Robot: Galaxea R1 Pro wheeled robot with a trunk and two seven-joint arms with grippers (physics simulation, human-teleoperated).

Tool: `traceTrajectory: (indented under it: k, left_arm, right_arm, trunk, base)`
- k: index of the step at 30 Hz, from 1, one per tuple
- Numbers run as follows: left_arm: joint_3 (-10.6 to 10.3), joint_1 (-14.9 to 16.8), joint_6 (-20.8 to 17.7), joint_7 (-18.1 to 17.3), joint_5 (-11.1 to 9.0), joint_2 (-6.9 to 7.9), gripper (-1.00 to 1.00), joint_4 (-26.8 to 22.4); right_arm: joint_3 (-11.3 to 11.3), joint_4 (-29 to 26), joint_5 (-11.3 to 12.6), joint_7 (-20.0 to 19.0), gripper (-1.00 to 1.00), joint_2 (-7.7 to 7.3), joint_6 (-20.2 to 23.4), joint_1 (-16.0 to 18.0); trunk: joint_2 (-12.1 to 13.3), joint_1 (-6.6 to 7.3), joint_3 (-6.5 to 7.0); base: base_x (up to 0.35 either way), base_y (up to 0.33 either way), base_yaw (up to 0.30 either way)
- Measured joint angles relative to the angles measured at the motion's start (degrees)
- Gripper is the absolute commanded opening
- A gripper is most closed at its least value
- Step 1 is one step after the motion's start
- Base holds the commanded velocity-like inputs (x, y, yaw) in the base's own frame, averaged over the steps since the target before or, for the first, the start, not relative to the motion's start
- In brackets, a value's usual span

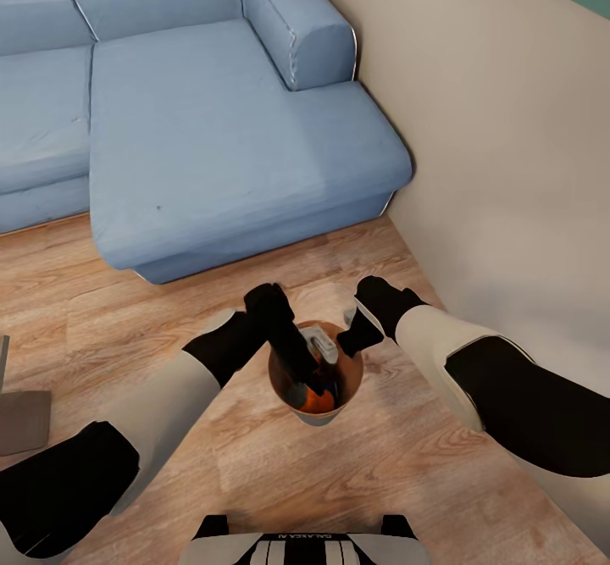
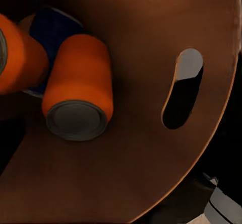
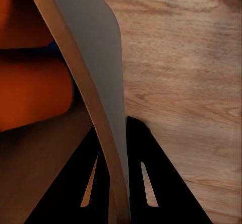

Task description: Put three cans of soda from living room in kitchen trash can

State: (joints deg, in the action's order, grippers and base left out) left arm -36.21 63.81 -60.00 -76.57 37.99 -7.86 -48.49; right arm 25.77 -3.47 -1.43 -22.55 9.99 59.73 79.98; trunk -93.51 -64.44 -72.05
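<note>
In front of the blue corner sofa (image 1: 212, 116), the grey tapered bucket (image 1: 315, 379) holds two orange cans (image 2: 80, 90) and one dark blue (image 2: 50, 30); right gripper (image 3: 112, 183) clamps its rim, left gripper (image 1: 296, 370) inside, finger state unclear.

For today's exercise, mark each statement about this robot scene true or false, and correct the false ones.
1. Both orange soda cans lie inside the trash can. True.
2. The right pincer is open above the sofa. False: it is shut on the trash can's wall, one finger inside and one outside.
3. The trash can is over a wooden floor. True.
4. The blue sofa stands behind the trash can in the head view. True.
5. The dark blue can lies on the floor beside the trash can. False: it is inside, partly behind the orange cans.
6. The left arm is stretched out over the sofa. False: it reaches down into the trash can.
</note>
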Motion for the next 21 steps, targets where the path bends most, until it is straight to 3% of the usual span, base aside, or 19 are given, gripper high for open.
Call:
traceTrajectory:
  k: [6,10,12,14,15,17,18,20,21]
  left_arm:
    - [0.3,0.0,0.0,-0.5,-0.3,0.72,1.0,-7.6]
    - [0.4,-0.1,0.0,-2.7,-0.5,4.91,1.0,-13.6]
    - [0.4,-0.1,0.0,-4.0,-0.5,6.18,1.0,-15.0]
    - [0.5,-0.1,0.0,-6.3,-0.6,8.74,1.0,-17.4]
    - [0.6,-0.2,0.0,-8.1,-0.6,10.82,1.0,-19.4]
    - [0.9,-0.7,0.0,-10.0,-0.8,13.05,1.0,-21.4]
    - [3.5,-1.4,0.0,-12.2,-1.1,15.55,1.0,-24.1]
    - [6.9,-2.2,0.0,-13.2,-1.4,16.89,1.0,-25.8]
    - [10.6,-3.3,0.1,-13.4,-1.5,17.61,1.0,-27.0]
  right_arm:
    - [-0.1,0.0,0.0,0.0,-1.0,-0.11,0.0,0.0]
    - [-0.2,0.1,0.1,0.0,-1.0,-0.34,0.0,0.0]
    - [0.0,0.1,-0.1,0.0,-1.0,-0.39,0.0,0.0]
    - [0.0,0.1,-0.2,0.0,-1.0,-0.45,0.0,0.0]
    - [0.0,0.1,-0.2,0.0,-1.0,-0.47,0.0,0.0]
    - [-0.1,0.1,-0.1,0.0,-1.0,-0.48,0.0,0.0]
    - [-0.2,0.1,0.0,0.0,-1.0,-0.53,0.0,0.0]
    - [-0.3,0.1,0.1,0.0,-1.0,-0.56,0.0,0.0]
    - [-0.3,0.1,0.1,0.0,-1.0,-0.57,0.0,0.0]
  trunk:
    - [0.0,0.0,0.0]
    - [0.0,0.0,0.0]
    - [0.0,0.0,0.0]
    - [0.0,0.0,0.0]
    - [0.0,0.0,0.0]
    - [0.0,0.0,0.0]
    - [0.0,0.0,0.0]
    - [0.0,0.0,0.0]
    - [0.0,0.0,0.0]
  base:
    - [0.0,0.0,0.0]
    - [0.0,0.0,0.0]
    - [0.0,0.0,0.0]
    - [0.0,0.0,0.0]
    - [0.0,0.0,0.0]
    - [0.0,0.0,0.0]
    - [0.0,0.0,0.0]
    - [0.0,0.0,0.0]
    - [0.0,0.0,0.0]
